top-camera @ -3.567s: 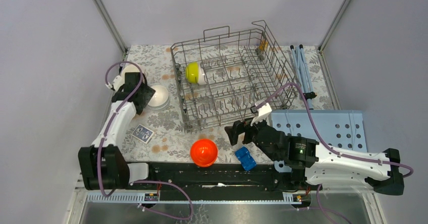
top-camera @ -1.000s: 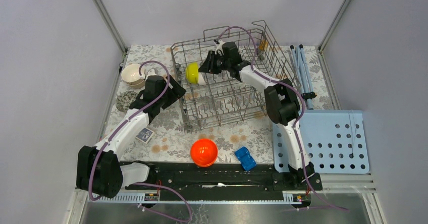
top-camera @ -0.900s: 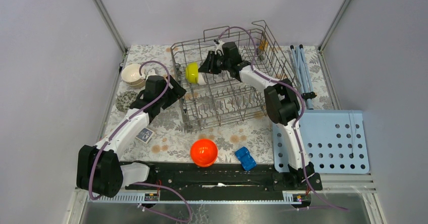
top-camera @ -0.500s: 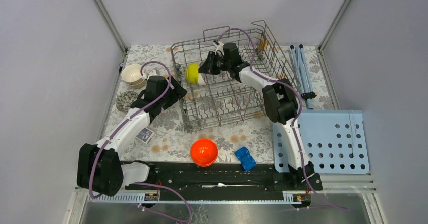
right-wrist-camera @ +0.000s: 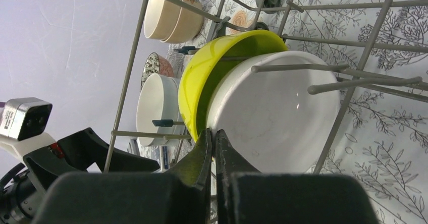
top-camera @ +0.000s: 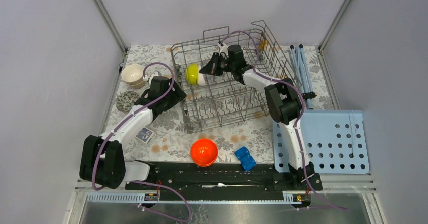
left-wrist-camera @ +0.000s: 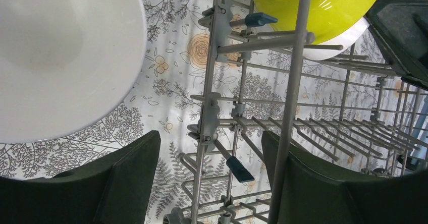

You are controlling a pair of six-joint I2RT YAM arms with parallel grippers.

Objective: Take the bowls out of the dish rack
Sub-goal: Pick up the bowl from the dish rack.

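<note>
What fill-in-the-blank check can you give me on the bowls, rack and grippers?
The white round bowl nests inside the ___ bowl in the grey wire dish rack. The gripper at those bowls belongs to the ___ arm. The left gripper is ___. The bright orange bowl sits beside the blue toy ___.
Missing: yellow-green; right; open; car.

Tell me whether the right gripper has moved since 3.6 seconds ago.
Yes. The right gripper has gone from outside the dish rack's near-right corner, farther back and leftward, into the rack beside the yellow-green bowl.
</note>
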